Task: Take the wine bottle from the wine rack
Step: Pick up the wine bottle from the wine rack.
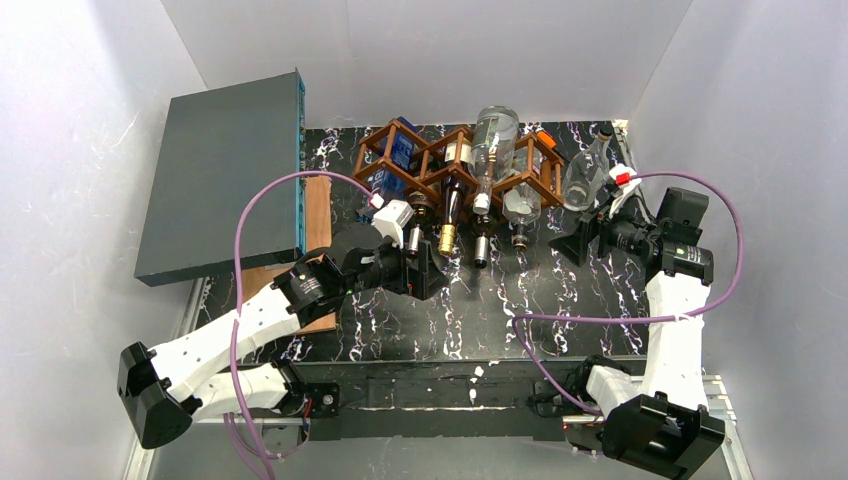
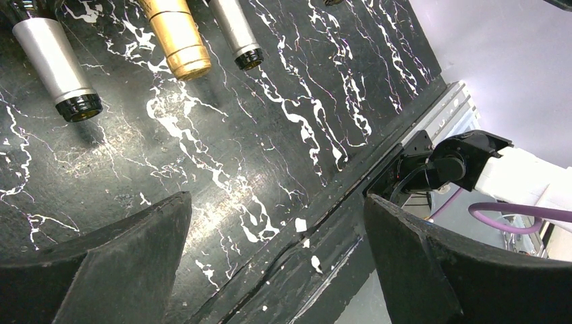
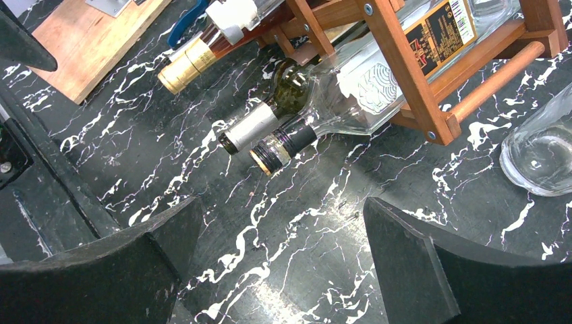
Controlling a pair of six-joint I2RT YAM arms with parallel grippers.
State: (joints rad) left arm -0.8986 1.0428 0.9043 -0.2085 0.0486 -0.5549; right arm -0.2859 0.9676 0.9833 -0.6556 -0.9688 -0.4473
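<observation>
At the upper left sat the grey flat box point(image 1: 220, 175). Right of it the left fingers point(image 1: 428, 272) gaped wide and empty, just short of the gold-capped dark glass wine bottle point(image 1: 452, 200), which lay in the brown wooden lattice wine rack point(image 1: 378, 136) at upper centre, neck toward the arms. The sound move was to pinch that neck squarely, then draw it straight out along its axis. At right, the right fingers point(image 1: 578, 245) were equally wide and held nothing.

The brown lattice wine rack point(image 1: 428, 153) holds a gold-capped wine bottle point(image 1: 449, 225) lying neck-forward.
</observation>
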